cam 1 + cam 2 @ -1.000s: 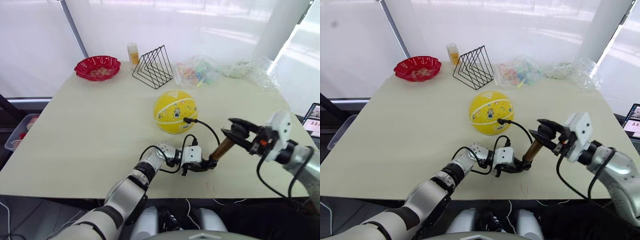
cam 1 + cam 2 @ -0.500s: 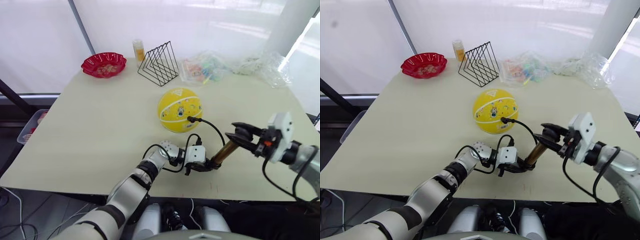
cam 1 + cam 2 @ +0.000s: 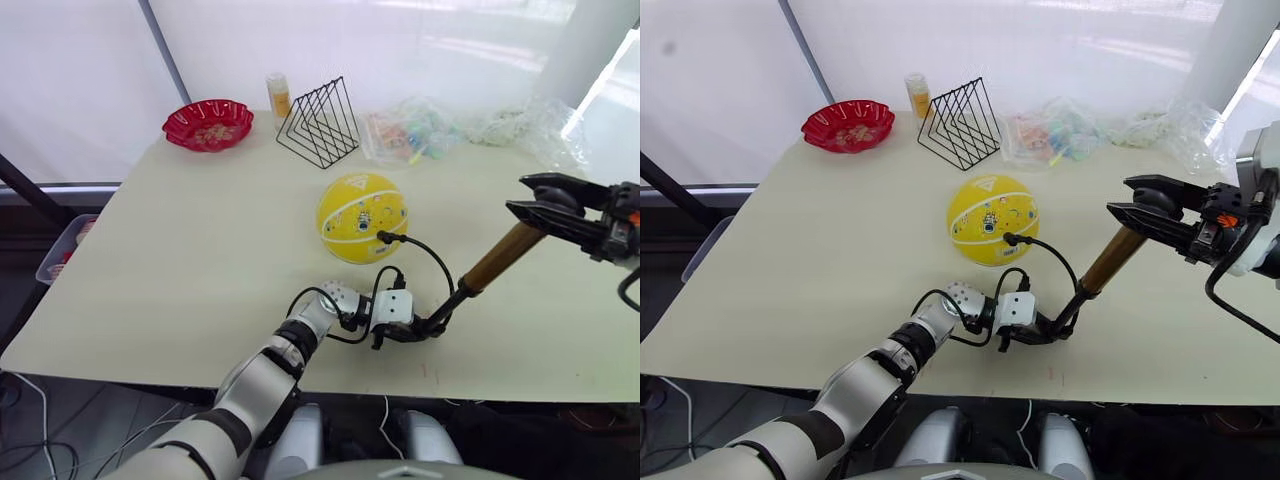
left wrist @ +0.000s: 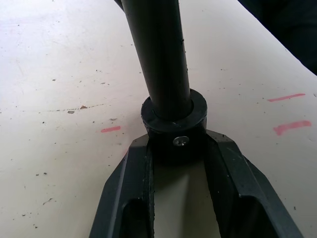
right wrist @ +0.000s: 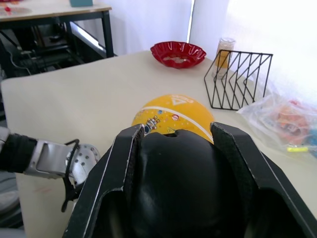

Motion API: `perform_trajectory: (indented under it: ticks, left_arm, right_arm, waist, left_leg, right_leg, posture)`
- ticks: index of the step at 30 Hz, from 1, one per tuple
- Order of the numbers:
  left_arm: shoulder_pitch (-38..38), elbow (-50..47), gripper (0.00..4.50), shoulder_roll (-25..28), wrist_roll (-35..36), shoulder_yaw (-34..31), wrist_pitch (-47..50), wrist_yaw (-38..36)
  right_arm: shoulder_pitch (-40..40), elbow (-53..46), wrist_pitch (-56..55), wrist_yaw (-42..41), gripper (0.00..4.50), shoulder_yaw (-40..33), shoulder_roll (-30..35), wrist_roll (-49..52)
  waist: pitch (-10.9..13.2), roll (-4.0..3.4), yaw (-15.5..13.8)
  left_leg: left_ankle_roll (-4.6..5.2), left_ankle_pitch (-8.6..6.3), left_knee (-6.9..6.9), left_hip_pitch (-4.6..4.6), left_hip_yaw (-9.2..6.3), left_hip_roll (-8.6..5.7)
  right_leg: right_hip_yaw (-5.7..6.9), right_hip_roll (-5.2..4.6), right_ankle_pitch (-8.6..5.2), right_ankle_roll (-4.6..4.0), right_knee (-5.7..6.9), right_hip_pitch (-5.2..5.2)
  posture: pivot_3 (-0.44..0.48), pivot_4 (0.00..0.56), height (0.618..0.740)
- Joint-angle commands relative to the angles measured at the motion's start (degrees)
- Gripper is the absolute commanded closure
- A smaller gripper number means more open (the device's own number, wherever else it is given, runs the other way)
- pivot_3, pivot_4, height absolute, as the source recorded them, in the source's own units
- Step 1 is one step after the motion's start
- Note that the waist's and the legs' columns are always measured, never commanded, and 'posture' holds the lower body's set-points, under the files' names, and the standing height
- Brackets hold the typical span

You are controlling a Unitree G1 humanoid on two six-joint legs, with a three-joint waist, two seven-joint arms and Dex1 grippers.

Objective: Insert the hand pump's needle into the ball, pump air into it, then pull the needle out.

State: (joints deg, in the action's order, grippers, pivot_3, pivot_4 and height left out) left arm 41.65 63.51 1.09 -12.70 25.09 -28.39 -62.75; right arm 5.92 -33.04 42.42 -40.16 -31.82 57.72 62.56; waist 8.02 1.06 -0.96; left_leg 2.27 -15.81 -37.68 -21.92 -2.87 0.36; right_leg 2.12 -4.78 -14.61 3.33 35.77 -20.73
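Left pincer (image 4: 174,148) clamps the brass-gold hand pump's (image 3: 497,262) black base on the tabletop (image 3: 180,250), right pincer (image 3: 1145,212) grips its black knob handle, yellow rubber ball (image 3: 362,218) nearby.

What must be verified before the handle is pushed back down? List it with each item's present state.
1. Needle seated in the ball: ok, as far as it shows; the hose ends at the ball's side, though the needle itself is too small to see.
2. Left gripper clamped on the pump's base: ok.
3. Right gripper shut on the black knob handle: ok.
4. Handle drawn out, brass part raised off the base: ok.
5. Hose free of kinks: ok, it loops loosely.
6. Ball steady on the table: ok.
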Motion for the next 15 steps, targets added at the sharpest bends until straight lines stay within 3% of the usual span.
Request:
perform_trajectory:
  ticks: [1, 5, 10, 15]
  left_arm:
    - [-3.74, 6.29, 3.50, 2.90, -5.51, 3.80, 3.35, -0.25]
    - [-3.87, 5.91, 3.50, 2.90, -5.34, 3.81, 3.31, -0.36]
    - [-3.84, 5.71, 3.50, 3.15, -5.15, 3.70, 3.47, -0.33]
    - [-3.91, 5.49, 3.50, 3.27, -5.06, 3.63, 3.64, -0.36]
  right_arm:
    - [-3.17, -0.94, -2.76, 0.75, 2.87, 7.25, -2.18, -8.59]
    - [-7.21, 1.87, -9.07, 0.74, 2.87, 21.76, -7.93, -20.35]
    - [-10.30, 8.74, -16.82, 0.19, 2.87, 31.17, -13.31, -30.93]
    - [-11.58, 12.25, -22.54, -0.21, 2.87, 34.24, -17.30, -36.45]
  waist:
    - [-0.12, 0.10, 0.06]
    - [-1.06, 0.85, 0.40]
    - [-1.51, 0.91, 0.38]
    - [-1.69, 0.77, 0.32]
  left_leg:
    - [0.00, 0.00, 0.00, 0.03, 0.01, 0.00]
    - [0.00, 0.00, 0.03, 0.24, -0.03, 0.10]
    - [-0.01, -0.01, 0.06, 0.34, -0.50, 0.16]
    - [-0.01, -0.01, 0.20, 0.43, -0.59, 0.18]
  right_leg:
    - [0.00, 0.00, 0.00, 0.00, 0.01, 0.01]
    - [-0.02, 0.13, -0.05, 0.02, 0.01, 0.10]
    - [-0.10, 0.47, -0.15, 0.07, 0.01, 0.10]
    - [-0.16, 0.69, -0.06, -0.26, 0.03, 0.10]
  posture:
    - [0.000, 0.150, 0.737]
    - [0.000, 0.150, 0.737]
    - [0.000, 0.150, 0.737]
    - [0.000, 0.150, 0.737]
